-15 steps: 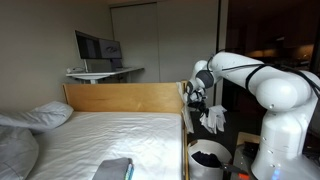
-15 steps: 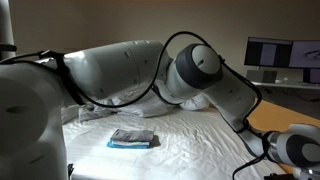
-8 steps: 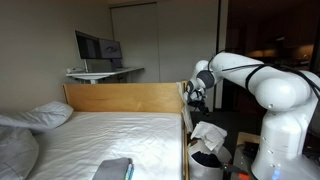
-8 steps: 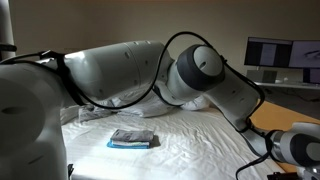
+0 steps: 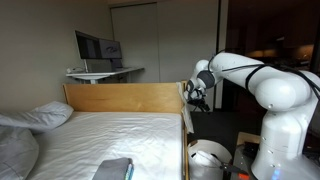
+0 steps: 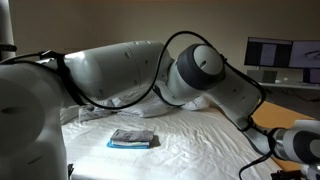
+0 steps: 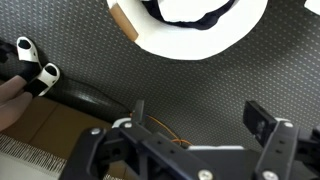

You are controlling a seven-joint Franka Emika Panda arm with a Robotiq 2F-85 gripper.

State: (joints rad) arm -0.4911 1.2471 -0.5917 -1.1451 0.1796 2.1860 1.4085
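Two fingers [image 7: 262,120] of the gripper [image 7: 200,118] stand spread wide in the wrist view, with nothing between them. Only dark carpet [image 7: 150,75] and an orange cable show in the gap. We see the gripper [image 5: 200,99] hanging in an exterior view just past the corner of the wooden board [image 5: 125,97] at the bed's end, well above the white bin [image 5: 210,165] on the floor. From the wrist, the white bin [image 7: 200,45] lies ahead of the fingertips, with a white cloth resting in it on top of dark cloth.

Beside the bin the bed [image 5: 100,135] makes a hard edge, and the robot's own arm [image 5: 270,90] closes the other side, so the gripper sits in a narrow slot between them, with free air below it. A black cable crosses the carpet off to one side, clear of the fingers.

On the sheet we find a pillow [image 5: 45,115] and a folded cloth [image 6: 132,138], both well apart from the gripper. A monitor [image 5: 97,47] stands on a desk [image 5: 105,72] behind the board.
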